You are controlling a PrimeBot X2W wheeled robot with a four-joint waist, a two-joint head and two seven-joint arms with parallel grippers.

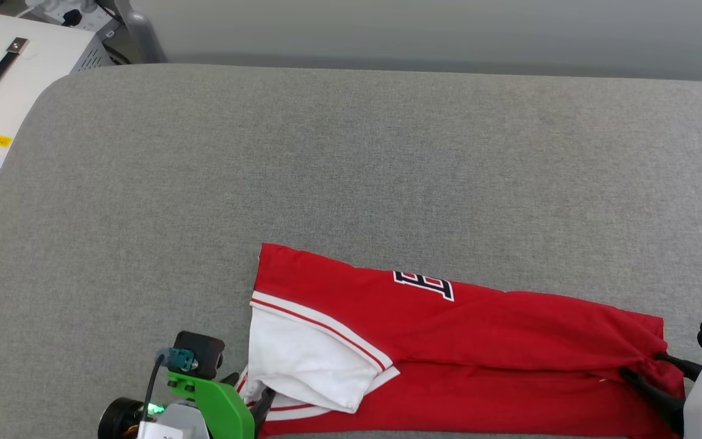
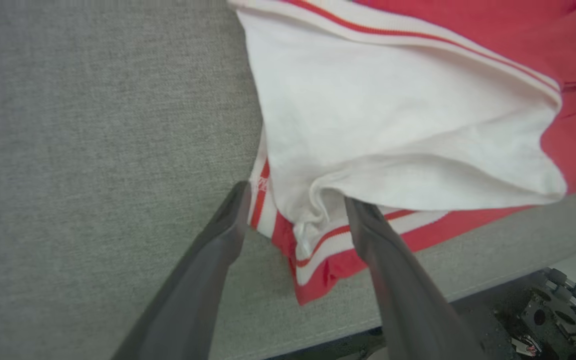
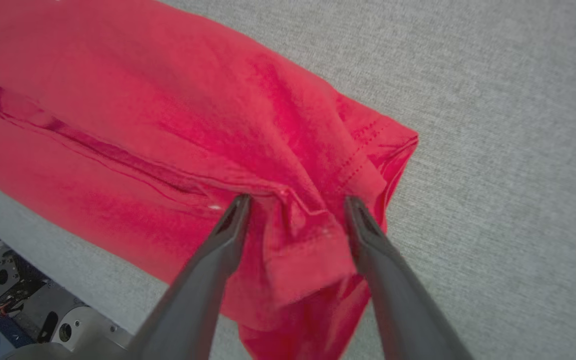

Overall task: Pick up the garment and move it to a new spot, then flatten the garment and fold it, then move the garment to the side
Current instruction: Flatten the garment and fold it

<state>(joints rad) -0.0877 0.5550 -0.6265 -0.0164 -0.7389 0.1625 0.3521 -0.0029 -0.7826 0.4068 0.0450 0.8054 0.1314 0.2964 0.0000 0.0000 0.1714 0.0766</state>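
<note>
garment [image 1: 479, 341]: red shirt folded into a long band, lying along the near edge of the grey table [image 1: 326, 152], from centre to right.
sleeve [image 1: 308, 360]: white with striped trim, lying on top at the band's left end.
lettering [image 1: 424, 285]: part of a black, white-edged letter at the far fold.
left gripper [image 2: 295, 205]: jaws apart at the left end, one finger on the table beside the trim, the other on cloth at the sleeve's edge.
right gripper [image 3: 295, 200]: jaws apart, tips on the bunched red hem at the right end, a ridge of cloth between them.
box [image 1: 3, 79]: white, black handle, off the table's far left corner.
</note>
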